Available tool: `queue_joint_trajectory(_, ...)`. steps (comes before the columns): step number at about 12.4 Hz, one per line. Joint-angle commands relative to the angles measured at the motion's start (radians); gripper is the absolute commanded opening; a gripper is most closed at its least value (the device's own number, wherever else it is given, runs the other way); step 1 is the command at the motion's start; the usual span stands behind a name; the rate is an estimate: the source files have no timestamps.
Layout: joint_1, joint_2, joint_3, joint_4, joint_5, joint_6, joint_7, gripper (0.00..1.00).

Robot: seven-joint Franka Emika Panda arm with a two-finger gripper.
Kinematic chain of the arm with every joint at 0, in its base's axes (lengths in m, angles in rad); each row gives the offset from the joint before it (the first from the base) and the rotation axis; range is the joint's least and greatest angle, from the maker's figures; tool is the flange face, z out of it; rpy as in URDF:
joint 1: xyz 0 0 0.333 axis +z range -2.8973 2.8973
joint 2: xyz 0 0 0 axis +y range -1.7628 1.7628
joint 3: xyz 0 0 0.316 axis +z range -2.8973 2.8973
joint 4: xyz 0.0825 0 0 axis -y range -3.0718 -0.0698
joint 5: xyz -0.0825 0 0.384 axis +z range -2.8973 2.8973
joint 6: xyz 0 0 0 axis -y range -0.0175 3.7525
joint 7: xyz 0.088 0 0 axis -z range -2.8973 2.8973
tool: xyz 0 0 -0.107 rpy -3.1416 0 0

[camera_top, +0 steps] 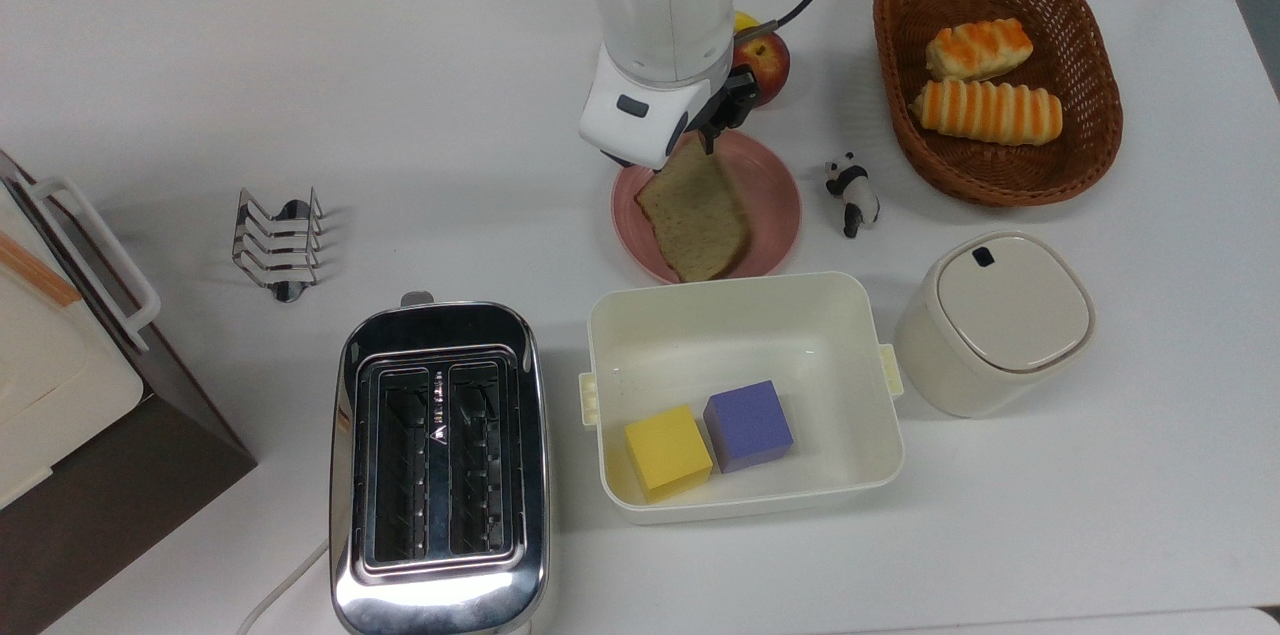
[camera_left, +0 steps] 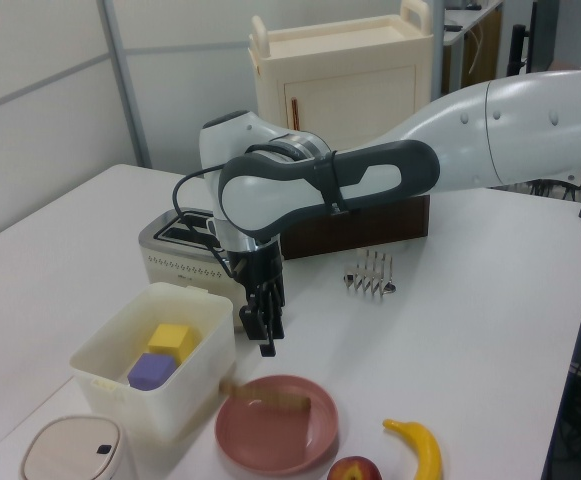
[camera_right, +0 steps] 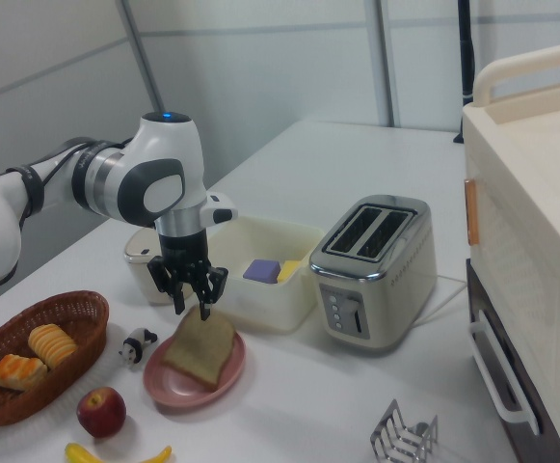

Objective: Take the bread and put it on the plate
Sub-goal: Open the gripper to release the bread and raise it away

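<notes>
No writing is readable. The flat, speckled bread (camera_top: 697,211) lies on the smooth round pink plate (camera_top: 775,200); the gripper (camera_right: 192,305) above is spread and empty.

The toaster (camera_top: 440,465) is polished, mirror-bright metal, as is the wire toast rack (camera_top: 278,243). The basket (camera_top: 1090,130) is woven brown wicker. The bread (camera_top: 697,210) looks matt, speckled and rough beside the smooth pink plate (camera_top: 775,205). The cream tub (camera_top: 740,315) looks like smooth plastic on the matt white bench (camera_top: 300,65).
</notes>
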Motion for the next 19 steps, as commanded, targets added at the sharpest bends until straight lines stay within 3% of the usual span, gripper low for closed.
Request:
queue_joint_trajectory(1,0.033,-0.019,-0.009,-0.022,-0.022,-0.013,0.029,0.51)
queue_joint_trajectory(5,0.032,-0.021,-0.011,-0.027,-0.022,-0.013,0.029,0.56)
queue_joint_trajectory(6,0.029,-0.022,-0.015,-0.022,-0.022,-0.013,0.031,0.64)
queue_joint_trajectory(8,0.023,-0.031,-0.023,-0.010,-0.023,-0.013,0.031,0.96)
queue_joint_trajectory(9,0.010,-0.039,-0.026,0.002,-0.026,-0.016,0.031,1.00)
queue_joint_trajectory(19,-0.137,-0.134,-0.083,0.058,-0.063,-0.016,0.028,1.00)
